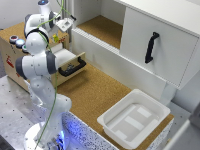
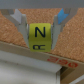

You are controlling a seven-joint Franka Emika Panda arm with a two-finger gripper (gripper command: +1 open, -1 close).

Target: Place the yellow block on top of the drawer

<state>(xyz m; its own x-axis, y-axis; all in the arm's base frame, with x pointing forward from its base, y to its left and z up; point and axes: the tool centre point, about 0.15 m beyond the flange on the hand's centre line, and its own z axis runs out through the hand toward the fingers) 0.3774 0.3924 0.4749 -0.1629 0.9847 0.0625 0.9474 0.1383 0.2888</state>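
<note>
Two fingers [image 2: 21, 22] of the gripper [image 2: 40, 27] are closed on the yellow block [image 2: 40, 34], one on each side face, so the cube hangs level above the cork top of the drawer [image 2: 30, 20], near its front edge. This probably prepares a flat release. In the exterior view, the pull-out part [image 1: 70, 62] stands open; its inside is mostly hidden. The white bin [image 1: 134, 119] looks empty.
</note>
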